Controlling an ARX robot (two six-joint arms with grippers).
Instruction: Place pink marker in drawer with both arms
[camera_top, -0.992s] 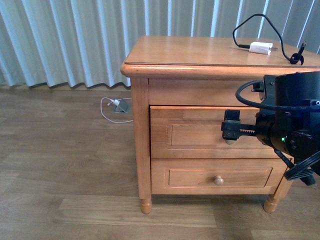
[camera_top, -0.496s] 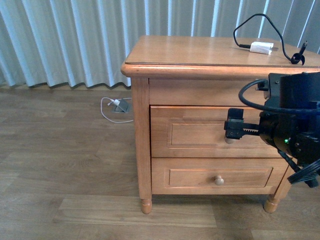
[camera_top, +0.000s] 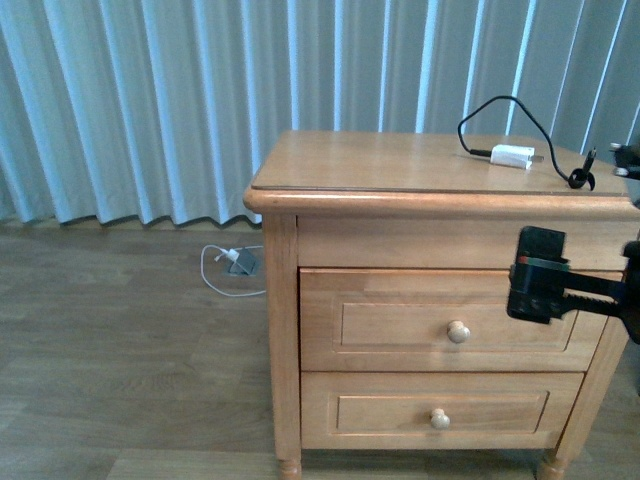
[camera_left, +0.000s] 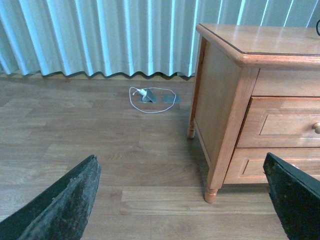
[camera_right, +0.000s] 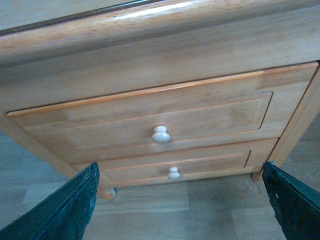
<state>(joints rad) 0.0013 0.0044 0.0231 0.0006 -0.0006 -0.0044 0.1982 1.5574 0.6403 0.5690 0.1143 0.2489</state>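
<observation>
The pink marker does not show in any view. The top drawer (camera_top: 440, 320) of the nightstand is shut, with its round knob (camera_top: 458, 331) free. My right gripper (camera_top: 537, 275) is open and hangs in front of the drawer's right end, to the right of and above the knob. In the right wrist view the gripper (camera_right: 180, 210) is open and empty, facing the drawer (camera_right: 150, 117) and its knob (camera_right: 160, 134). My left gripper (camera_left: 180, 210) is open and empty over the floor, to the left of the nightstand; the drawer (camera_left: 287, 122) shows at the edge. The left arm is outside the front view.
A white charger block (camera_top: 514, 156) with a black cable (camera_top: 500, 110) lies on the nightstand top (camera_top: 400, 160). The lower drawer (camera_top: 430, 412) is shut. A white cable and plug (camera_top: 232, 265) lie on the wood floor by the curtain (camera_top: 150, 100).
My right gripper has drawn back to the right, off the top drawer's knob, which now shows. The view has shifted up, so the nightstand sits lower in the picture.
</observation>
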